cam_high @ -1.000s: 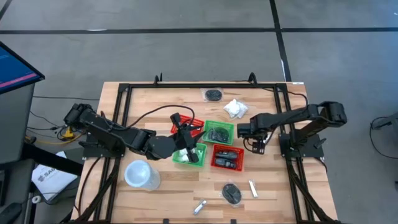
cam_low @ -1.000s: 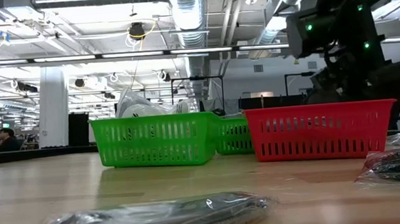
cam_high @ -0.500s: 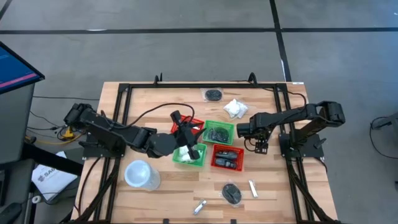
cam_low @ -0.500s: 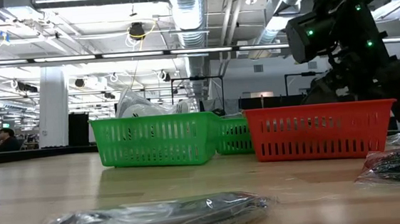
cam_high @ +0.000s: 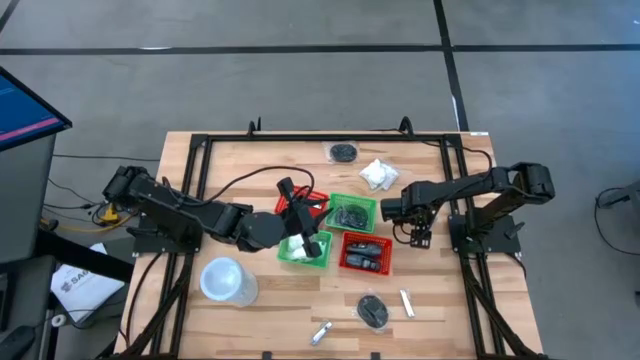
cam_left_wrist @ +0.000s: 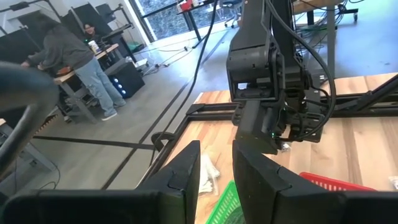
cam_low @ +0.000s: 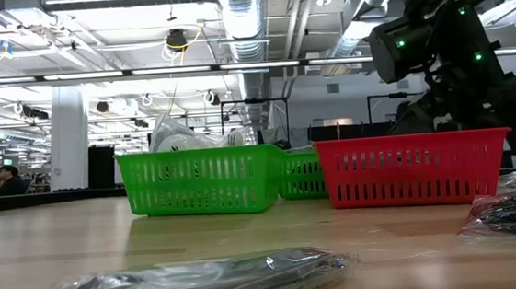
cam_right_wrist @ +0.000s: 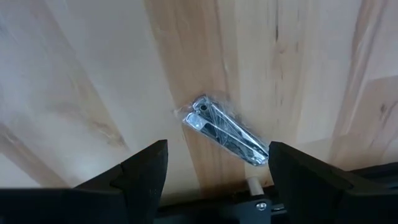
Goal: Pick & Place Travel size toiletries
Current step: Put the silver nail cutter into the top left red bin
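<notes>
The toiletries lie scattered: a black bundle (cam_high: 343,152) and a white packet (cam_high: 378,174) at the far side, another black bundle (cam_high: 373,310) and two silvery tubes (cam_high: 407,302) (cam_high: 321,332) near the front. My right gripper (cam_right_wrist: 217,152) (cam_high: 415,235) points down, open, over a wrapped silvery tube (cam_right_wrist: 227,134) that lies flat on the table between its fingers, untouched. My left gripper (cam_left_wrist: 216,162) (cam_high: 305,235) hovers over the near green basket (cam_high: 305,250), where a white packet (cam_high: 296,246) lies. Its fingers stand a narrow gap apart with nothing between them.
Four baskets cluster mid-table: a red one (cam_high: 308,200), a green one with dark items (cam_high: 352,212), the near green one, and a red one with dark pieces (cam_high: 365,252). A white cup (cam_high: 228,280) stands near left. A black frame (cam_high: 200,150) borders the table.
My right gripper has tipped slightly over the wrapped tube and stayed open. Nothing on the table has moved.
</notes>
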Available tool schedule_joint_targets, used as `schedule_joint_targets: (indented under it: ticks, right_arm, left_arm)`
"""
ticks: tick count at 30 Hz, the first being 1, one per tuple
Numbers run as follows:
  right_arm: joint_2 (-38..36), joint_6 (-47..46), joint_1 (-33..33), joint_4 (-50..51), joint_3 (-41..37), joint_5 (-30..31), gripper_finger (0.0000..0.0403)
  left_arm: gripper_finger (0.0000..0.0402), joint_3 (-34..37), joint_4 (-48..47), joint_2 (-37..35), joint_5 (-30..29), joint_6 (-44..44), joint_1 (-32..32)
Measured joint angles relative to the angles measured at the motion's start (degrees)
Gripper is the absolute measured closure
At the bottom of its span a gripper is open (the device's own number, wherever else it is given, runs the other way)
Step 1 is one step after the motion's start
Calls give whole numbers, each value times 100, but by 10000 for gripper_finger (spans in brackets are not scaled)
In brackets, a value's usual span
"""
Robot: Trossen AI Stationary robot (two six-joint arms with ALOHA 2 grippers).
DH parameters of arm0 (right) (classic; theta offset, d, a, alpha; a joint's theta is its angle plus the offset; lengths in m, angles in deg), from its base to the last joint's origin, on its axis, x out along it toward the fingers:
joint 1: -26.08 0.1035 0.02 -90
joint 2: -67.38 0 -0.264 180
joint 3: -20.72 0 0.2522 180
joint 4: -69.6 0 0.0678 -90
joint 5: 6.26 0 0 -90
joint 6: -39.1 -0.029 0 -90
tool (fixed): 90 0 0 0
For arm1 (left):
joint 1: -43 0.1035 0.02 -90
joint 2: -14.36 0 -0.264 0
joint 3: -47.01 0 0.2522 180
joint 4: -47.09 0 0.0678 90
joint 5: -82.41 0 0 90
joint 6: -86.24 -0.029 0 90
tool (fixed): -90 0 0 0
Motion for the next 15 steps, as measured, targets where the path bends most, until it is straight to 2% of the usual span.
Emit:
schedule_joint_targets:
  ticks: [10,15]
  right_arm:
    - [6,31,-2,-144,-75,-120,138]
    - [512,51,-2,-213,-66,-160,138]
  left_arm:
    - [316,0,0,-2,-2,18,0]
    - [316,0,2,-2,-2,26,-2]
